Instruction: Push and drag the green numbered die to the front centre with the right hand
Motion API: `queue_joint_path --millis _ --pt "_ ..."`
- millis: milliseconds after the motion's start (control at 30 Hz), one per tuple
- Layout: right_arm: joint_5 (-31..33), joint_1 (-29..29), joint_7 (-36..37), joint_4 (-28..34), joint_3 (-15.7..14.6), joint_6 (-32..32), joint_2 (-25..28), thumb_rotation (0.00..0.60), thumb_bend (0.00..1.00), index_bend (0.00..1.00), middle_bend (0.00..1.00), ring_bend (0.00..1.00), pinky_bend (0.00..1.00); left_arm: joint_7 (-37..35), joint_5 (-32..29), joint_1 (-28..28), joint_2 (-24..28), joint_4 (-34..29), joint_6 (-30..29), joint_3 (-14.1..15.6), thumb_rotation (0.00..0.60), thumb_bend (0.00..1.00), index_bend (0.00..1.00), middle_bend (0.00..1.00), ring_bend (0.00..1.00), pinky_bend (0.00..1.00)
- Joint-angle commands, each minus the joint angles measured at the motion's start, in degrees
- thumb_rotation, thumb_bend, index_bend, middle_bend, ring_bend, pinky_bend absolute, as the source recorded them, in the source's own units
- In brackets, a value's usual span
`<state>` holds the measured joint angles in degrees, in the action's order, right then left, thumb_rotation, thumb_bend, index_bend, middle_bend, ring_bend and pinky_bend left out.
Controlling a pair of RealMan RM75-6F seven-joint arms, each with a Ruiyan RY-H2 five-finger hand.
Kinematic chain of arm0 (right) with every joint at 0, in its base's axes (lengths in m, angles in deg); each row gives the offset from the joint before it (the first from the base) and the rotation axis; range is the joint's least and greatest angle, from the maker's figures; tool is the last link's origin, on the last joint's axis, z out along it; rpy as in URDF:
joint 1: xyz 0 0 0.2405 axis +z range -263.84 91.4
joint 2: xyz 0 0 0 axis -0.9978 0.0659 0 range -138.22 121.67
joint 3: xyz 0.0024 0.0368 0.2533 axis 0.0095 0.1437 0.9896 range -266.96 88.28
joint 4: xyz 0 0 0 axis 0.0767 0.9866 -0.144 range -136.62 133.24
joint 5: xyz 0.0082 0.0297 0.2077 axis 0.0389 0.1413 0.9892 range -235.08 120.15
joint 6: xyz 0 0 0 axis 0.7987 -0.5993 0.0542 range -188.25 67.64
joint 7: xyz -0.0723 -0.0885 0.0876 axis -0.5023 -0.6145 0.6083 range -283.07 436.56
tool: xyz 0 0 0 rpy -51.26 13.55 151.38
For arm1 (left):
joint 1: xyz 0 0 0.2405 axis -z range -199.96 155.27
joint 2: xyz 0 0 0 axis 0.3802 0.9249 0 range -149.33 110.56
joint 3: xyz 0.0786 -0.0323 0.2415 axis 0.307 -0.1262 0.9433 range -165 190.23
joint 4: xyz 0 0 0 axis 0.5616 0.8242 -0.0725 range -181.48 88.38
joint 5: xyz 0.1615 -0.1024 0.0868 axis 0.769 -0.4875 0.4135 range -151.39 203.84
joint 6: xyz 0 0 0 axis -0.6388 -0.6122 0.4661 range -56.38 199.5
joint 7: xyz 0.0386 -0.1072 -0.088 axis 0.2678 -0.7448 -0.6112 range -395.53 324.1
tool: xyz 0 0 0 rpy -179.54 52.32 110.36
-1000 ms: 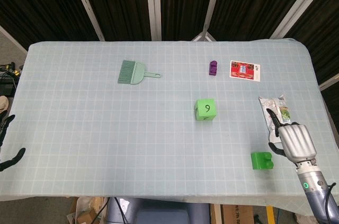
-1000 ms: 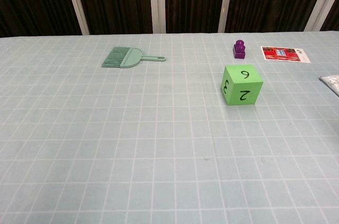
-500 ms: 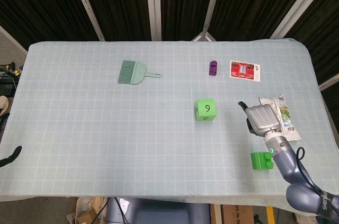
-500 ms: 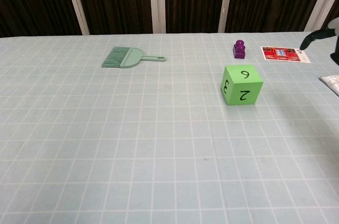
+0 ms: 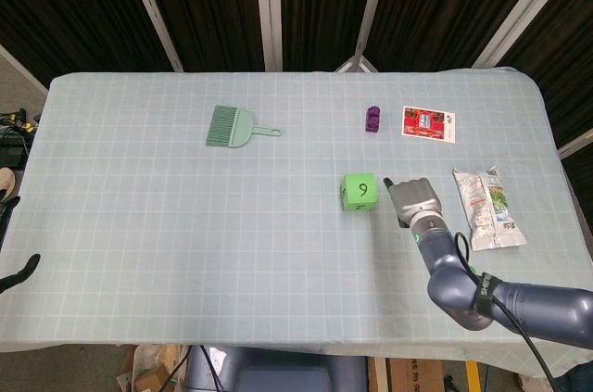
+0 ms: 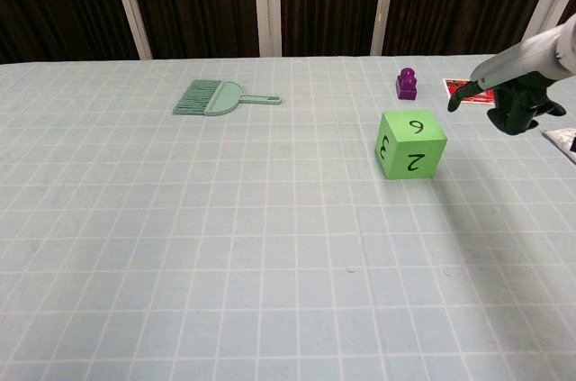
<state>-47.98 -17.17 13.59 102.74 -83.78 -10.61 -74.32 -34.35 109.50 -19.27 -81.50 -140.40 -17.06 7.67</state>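
I have the right hand (image 5: 410, 199) raised above the table (image 5: 139, 225) just to the right of the green numbered die (image 5: 359, 192), not touching it. In the chest view the same hand (image 6: 509, 97) hangs in the air, one finger stretched out toward the die (image 6: 410, 144) and the others curled in; it holds nothing. The die sits a little right of the table's middle, well back from the front edge, with 9 on top in the head view and 2 and 3 on the sides facing the chest camera.

At the lower left edge of the head view I see dark fingers of the left hand (image 5: 23, 271), spread apart.

Behind the die stands a small purple block (image 5: 372, 118), with a red card (image 5: 428, 122) to its right. A green brush (image 5: 233, 127) lies further left at the back. A food packet (image 5: 486, 206) lies to the right of my right hand
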Motion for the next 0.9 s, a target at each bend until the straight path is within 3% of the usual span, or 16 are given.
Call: queue_joint_path --millis 33,200,367,900 --pt "11.01 7.33 -5.59 -2.28 -1.58 0.59 -2.29 0.600 0.85 0.04 0.82 0.84 0.69 0.10 -0.17 0.03 -0.05 0.04 0.07 -0.06 0.600 0.34 0.10 0.00 0.00 0.08" --pt "21.08 11.80 -9.82 -5.15 -1.09 0.24 -3.46 0.600 0.85 0.04 0.82 0.84 0.69 0.31 -0.44 0.07 -0.12 0.03 0.18 -0.15 0.600 0.34 0.10 0.00 0.00 0.08" --pt "26.70 14.31 -13.81 -9.21 -0.23 0.89 -5.47 0.600 0.85 0.04 0.82 0.84 0.69 0.58 -0.73 0.10 -0.14 -0.09 0.29 -0.25 0.600 0.34 0.10 0.00 0.00 0.08" --pt "35.35 14.40 -24.40 -16.80 4.18 3.14 -7.94 0.600 0.86 0.04 0.82 0.84 0.69 2.15 -1.69 0.17 -0.67 0.02 0.31 -0.63 0.600 0.33 0.10 0.00 0.00 0.08"
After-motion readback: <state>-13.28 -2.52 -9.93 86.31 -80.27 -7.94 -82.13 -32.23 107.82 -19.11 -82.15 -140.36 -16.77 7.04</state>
